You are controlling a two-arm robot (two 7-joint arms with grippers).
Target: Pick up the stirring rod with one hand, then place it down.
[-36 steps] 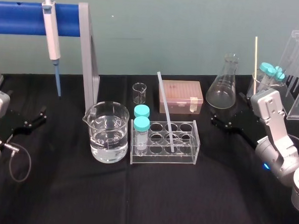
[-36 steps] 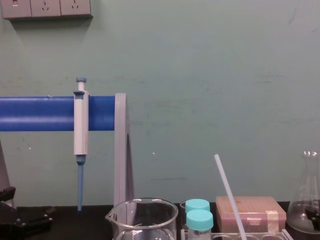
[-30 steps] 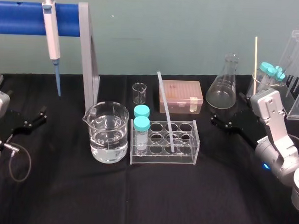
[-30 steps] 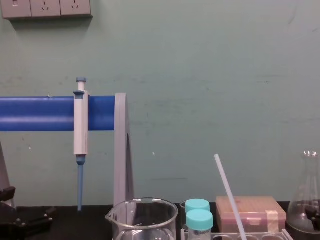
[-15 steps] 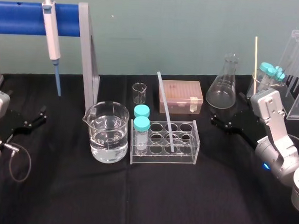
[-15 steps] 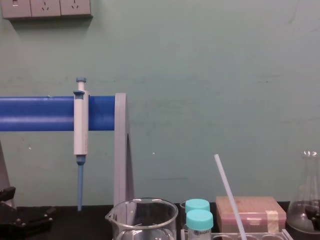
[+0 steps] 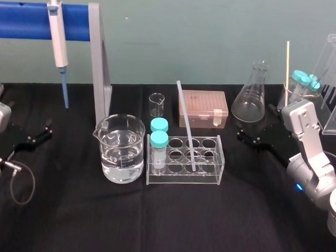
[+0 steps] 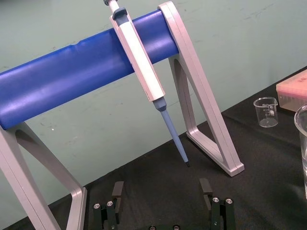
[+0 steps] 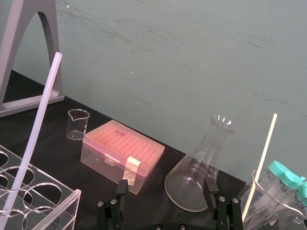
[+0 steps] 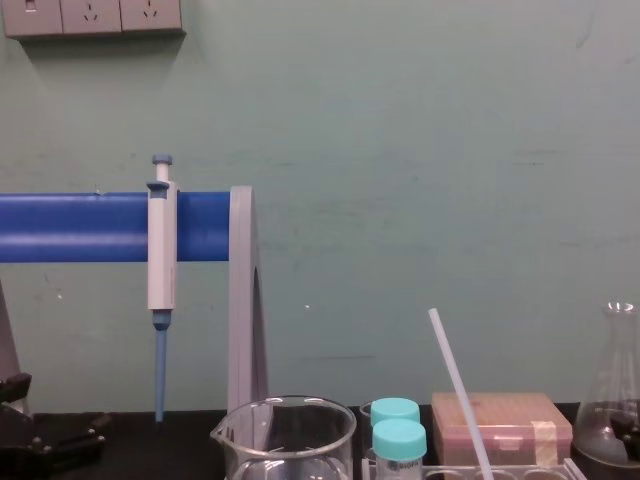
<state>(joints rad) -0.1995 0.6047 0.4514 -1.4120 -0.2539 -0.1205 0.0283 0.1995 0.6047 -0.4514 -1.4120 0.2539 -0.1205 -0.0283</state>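
Nothing moved since. Stirring rod [image 7: 186, 124]: propped in rack [image 7: 213, 171] for easy grasp, well apart from right gripper [image 7: 246, 138], fingers [image 9: 122, 188] wide, empty. Left gripper [image 7: 44, 130]: parked, wide.

Site: laboratory bench | Evidence: a pipette [image 7: 58, 29] is hung on a blue-barred stand [image 7: 22, 12]; a beaker [image 7: 121, 149] is part-filled with clear liquid; teal-capped tubes [image 7: 159, 139] and a stirring rod [image 7: 186, 124] are held in a clear tube rack [image 7: 211, 167]; a conical flask [image 7: 252, 93] and a pink tip box [image 7: 203, 108] are set behind | Surface: a black cloth [image 7: 153, 214] is laid before a green wall
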